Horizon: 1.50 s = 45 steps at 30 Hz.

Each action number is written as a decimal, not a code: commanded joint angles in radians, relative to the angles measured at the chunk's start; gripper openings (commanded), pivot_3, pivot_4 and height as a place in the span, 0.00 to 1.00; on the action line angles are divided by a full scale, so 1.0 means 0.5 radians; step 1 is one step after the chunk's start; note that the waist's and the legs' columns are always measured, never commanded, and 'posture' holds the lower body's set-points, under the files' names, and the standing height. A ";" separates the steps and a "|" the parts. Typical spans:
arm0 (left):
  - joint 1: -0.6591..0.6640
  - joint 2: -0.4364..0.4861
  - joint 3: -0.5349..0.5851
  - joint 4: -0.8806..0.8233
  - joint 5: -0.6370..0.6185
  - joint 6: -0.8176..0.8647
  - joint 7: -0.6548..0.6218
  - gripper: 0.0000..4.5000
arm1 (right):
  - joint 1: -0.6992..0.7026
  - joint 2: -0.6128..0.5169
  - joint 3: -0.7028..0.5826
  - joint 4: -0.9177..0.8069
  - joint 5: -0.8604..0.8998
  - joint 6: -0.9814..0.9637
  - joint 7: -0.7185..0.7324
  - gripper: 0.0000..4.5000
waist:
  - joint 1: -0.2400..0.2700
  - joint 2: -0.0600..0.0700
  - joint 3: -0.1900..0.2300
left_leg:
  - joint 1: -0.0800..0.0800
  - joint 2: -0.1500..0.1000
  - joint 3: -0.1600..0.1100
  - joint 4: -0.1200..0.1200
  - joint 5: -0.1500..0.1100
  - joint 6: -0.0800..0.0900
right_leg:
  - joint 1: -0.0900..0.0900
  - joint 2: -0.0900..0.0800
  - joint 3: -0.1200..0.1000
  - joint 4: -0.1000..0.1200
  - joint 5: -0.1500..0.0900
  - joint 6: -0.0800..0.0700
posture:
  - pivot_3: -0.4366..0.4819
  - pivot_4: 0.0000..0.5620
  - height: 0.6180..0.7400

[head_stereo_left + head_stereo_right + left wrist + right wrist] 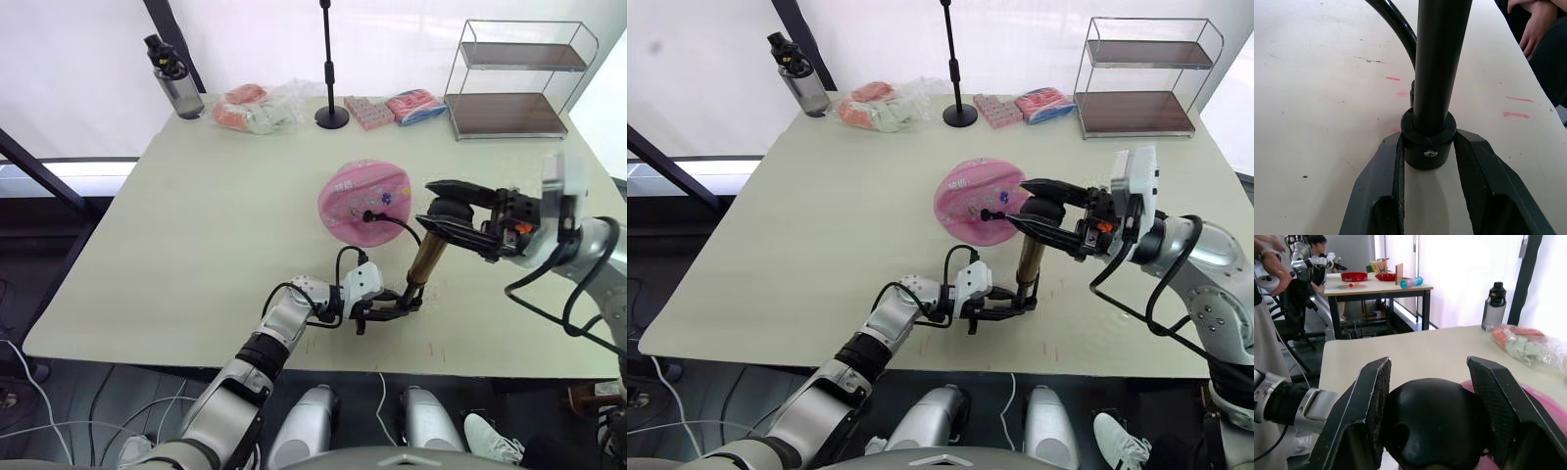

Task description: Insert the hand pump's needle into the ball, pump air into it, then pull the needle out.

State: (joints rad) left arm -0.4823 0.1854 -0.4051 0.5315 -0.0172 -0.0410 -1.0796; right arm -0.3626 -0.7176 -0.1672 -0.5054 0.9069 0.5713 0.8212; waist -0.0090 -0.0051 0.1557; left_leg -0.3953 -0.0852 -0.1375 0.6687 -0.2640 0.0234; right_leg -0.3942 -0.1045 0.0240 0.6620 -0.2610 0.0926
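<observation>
Left claw (392, 311) is clamping the black base cap of the hand pump (427, 257), pinning it down near the front edge of the worktop (196, 235); in the left wrist view both fingers (1382, 171) are touching the cap's sides. Right claw (439, 208) is gripping the rounded black handle (1432, 423) at the top of the pump, one pad on each side.

Pump is standing nearly upright, long axis near vertical, top leaning slightly toward the robot's right, handle end up, base on the worktop. Thin black hose (397, 223) is looping from the pump over to the ball (363, 200), which is sitting just behind the pump, mid-worktop. Black fitting of the needle (368, 215) is sitting against the ball's near face, so the needle is looking inserted; the pin itself is too small to confirm.

Progress, judging from this: insertion looks done, both claws are set up for pumping strokes. Can't tell how much air has gone in. Left to do: finish pumping, then pull the needle out.
</observation>
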 commanded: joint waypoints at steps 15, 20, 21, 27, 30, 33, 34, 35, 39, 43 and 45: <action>0.082 0.050 -0.131 0.045 0.152 0.069 -0.020 0.24 | -0.143 -0.171 -0.239 -0.127 0.192 0.019 -0.037 0.45 | 0.000 0.000 0.000 | -0.001 0.000 0.000 0.000 0.000 0.000 | 0.000 0.000 0.000 -0.001 0.000 0.000 | 0.48 0.27 0.96; 0.098 0.055 -0.131 0.027 0.153 0.063 -0.027 0.24 | -0.039 -0.141 -0.204 -0.166 0.125 -0.037 -0.002 0.45 | 0.002 -0.001 0.000 | -0.001 0.000 -0.001 0.000 0.000 0.000 | 0.000 0.000 -0.001 -0.001 0.000 0.000 | 0.48 0.27 0.96; 0.096 0.055 -0.129 0.025 0.154 0.061 -0.027 0.24 | -0.038 -0.144 -0.209 -0.164 0.130 -0.038 -0.001 0.45 | 0.002 -0.001 0.000 | -0.001 0.000 -0.001 0.000 0.000 0.000 | 0.000 0.000 -0.001 -0.001 0.000 0.000 | 0.48 0.27 0.96; 0.096 0.056 -0.132 0.018 0.160 0.051 -0.027 0.24 | -0.067 -0.162 -0.271 -0.125 0.182 -0.032 -0.001 0.45 | 0.002 -0.001 0.000 | -0.001 0.000 -0.001 0.000 0.000 0.000 | 0.000 0.000 -0.001 -0.001 0.000 0.000 | 0.48 0.27 0.96; 0.097 0.054 -0.139 0.015 0.165 0.043 -0.029 0.24 | -0.085 -0.179 -0.306 -0.107 0.223 -0.019 -0.003 0.45 | 0.002 -0.001 0.000 | -0.001 0.000 -0.001 0.000 0.000 0.000 | 0.000 0.000 -0.001 -0.001 0.000 0.000 | 0.48 0.27 0.96; 0.095 0.046 -0.145 0.005 0.165 0.043 -0.032 0.24 | -0.103 -0.202 -0.340 -0.093 0.265 -0.006 -0.009 0.45 | 0.003 -0.001 0.000 | -0.001 0.000 -0.001 0.000 0.000 0.000 | 0.000 0.000 -0.001 -0.001 0.000 0.000 | 0.48 0.27 0.96; 0.094 0.044 -0.149 0.002 0.165 0.041 -0.035 0.24 | -0.110 -0.210 -0.350 -0.087 0.278 -0.002 -0.012 0.45 | 0.003 -0.001 0.000 | -0.002 0.000 -0.001 0.000 0.000 0.000 | -0.001 0.000 -0.001 -0.001 0.000 0.000 | 0.48 0.27 0.96; 0.091 0.040 -0.152 -0.002 0.165 0.041 -0.037 0.24 | -0.117 -0.220 -0.361 -0.081 0.292 0.003 -0.014 0.45 | 0.003 -0.001 0.000 | -0.002 0.000 -0.001 0.000 0.000 0.000 | -0.001 0.000 -0.001 -0.001 0.000 0.000 | 0.48 0.27 0.96; 0.086 0.036 -0.160 -0.010 0.164 0.039 -0.045 0.24 | -0.136 -0.247 -0.384 -0.068 0.324 0.015 -0.023 0.45 | 0.004 -0.001 0.000 | -0.002 0.000 -0.001 0.000 0.000 0.000 | -0.001 0.000 -0.002 -0.001 0.000 0.000 | 0.48 0.27 0.96; 0.077 0.029 -0.168 -0.013 0.163 0.033 -0.048 0.24 | -0.137 -0.267 -0.419 -0.062 0.366 0.032 -0.022 0.45 | 0.011 -0.001 0.000 | -0.003 0.000 -0.001 0.000 0.000 0.000 | -0.001 0.000 -0.002 -0.002 0.000 0.000 | 0.48 0.27 0.96; 0.075 0.025 -0.172 -0.019 0.161 0.036 -0.048 0.24 | -0.147 -0.278 -0.436 -0.050 0.382 0.036 -0.026 0.45 | 0.014 -0.001 0.000 | -0.003 0.000 -0.001 0.000 0.000 0.000 | -0.001 0.000 -0.002 -0.002 0.000 0.000 | 0.48 0.27 0.96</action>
State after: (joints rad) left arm -0.4751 0.1898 -0.4281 0.4879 0.0135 -0.0449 -1.0770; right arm -0.3936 -0.8428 -0.2918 -0.5209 1.0739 0.6201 0.8229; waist -0.0022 -0.0057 0.1558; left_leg -0.3968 -0.0850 -0.1379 0.6684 -0.2641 0.0236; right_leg -0.3946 -0.1048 0.0231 0.6608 -0.2610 0.0926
